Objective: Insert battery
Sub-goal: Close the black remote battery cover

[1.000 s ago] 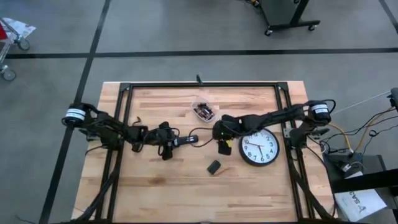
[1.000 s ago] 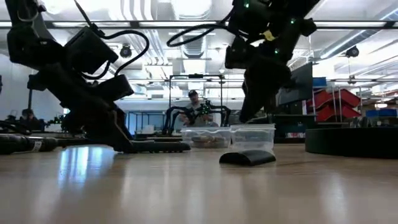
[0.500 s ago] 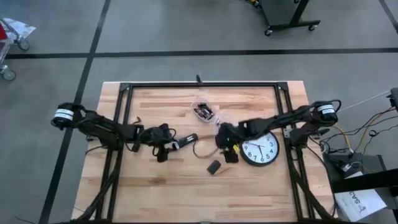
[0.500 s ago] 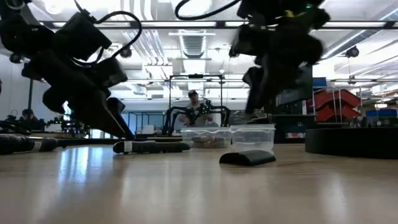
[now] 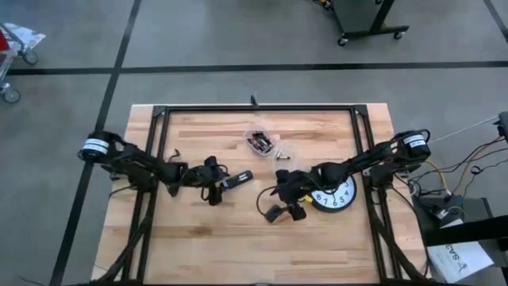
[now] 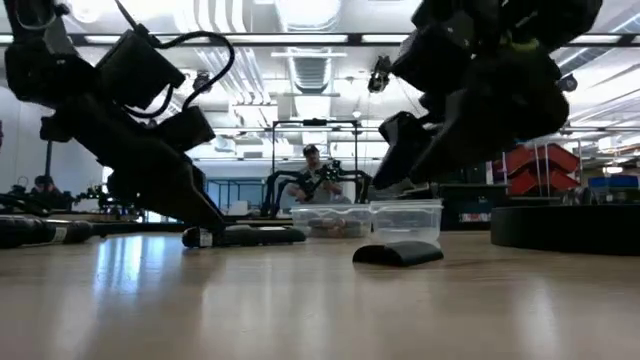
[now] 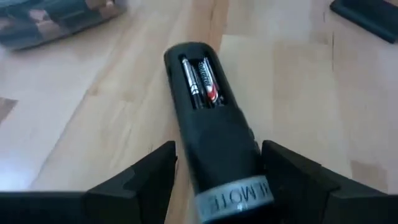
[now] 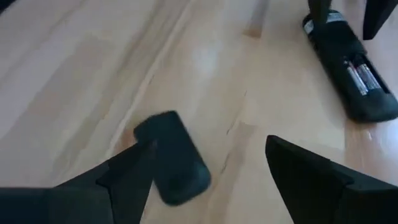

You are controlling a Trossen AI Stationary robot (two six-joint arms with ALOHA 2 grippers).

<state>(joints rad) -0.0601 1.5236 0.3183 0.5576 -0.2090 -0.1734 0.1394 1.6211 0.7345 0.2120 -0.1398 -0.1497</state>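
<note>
High view looks down on a pale wooden plank desk (image 5: 198, 238) with a dark metal frame, both dark arms reaching toward its middle. Left gripper (image 5: 216, 185) sits left of centre, right behind a long black remote (image 5: 236, 179) that lies flat on the wood. In the left wrist view the two dark fingers (image 7: 134, 183) are spread, one on either side of the remote's (image 7: 214, 140) near end, with a gap on the left side only, so they are not pinching it. The remote is a smooth, rounded black bar lying back-up with its cover off; two slim cylindrical batteries (image 7: 200, 84), one with a red band, lie side by side in the open compartment. A silvery label strip crosses the end nearest the fingers.

Right gripper (image 5: 292, 202) is just right of centre, over a small dark battery cover (image 5: 275, 213), a rounded rectangular piece lying on the desk. The right wrist view shows its fingers (image 8: 127, 177) spread wide, with the cover (image 8: 171, 157) lying flat on the wood near one of them and ungripped; the remote (image 8: 351, 71) lies farther off.

A round wall clock (image 5: 337, 193) with a white face and black rim lies flat to the right, partly under the right arm. A clear plastic tub (image 5: 259, 141) holding small dark items stands toward the far edge, seen in the low view as translucent square-sided containers (image 6: 405, 220).
</note>
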